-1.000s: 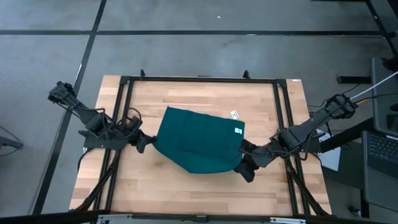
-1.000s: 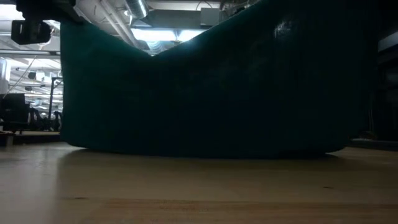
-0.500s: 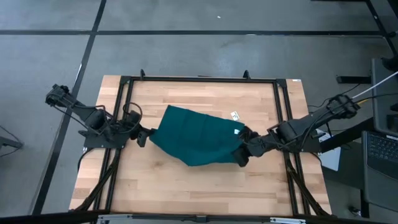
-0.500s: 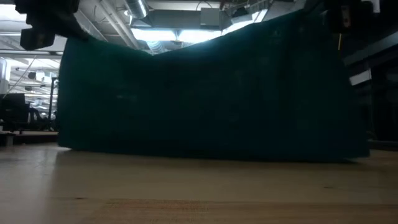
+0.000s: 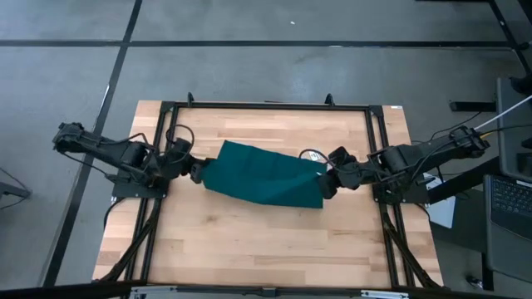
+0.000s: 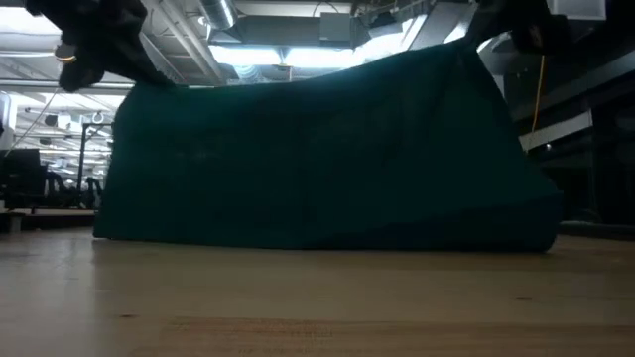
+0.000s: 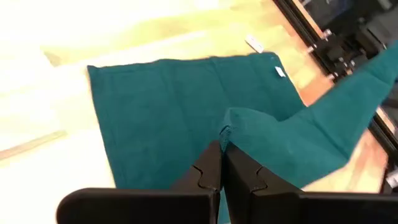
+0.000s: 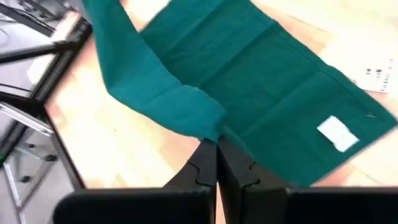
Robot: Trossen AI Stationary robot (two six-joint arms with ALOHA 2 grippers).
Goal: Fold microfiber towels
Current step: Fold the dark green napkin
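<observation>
Here both pincers show above the towel [image 6: 327,149] in the low view.

Both arms reach inward from opposite sides, stretched low and roughly in line with each other. The left gripper [image 5: 197,171] has its fingers [image 7: 208,169] pressed together, and the right gripper [image 5: 327,184] likewise has its fingers [image 8: 205,163] closed tight.

Teal microfiber towel [image 5: 264,176] hangs stretched mid-table, lower edge draped on wood.
</observation>
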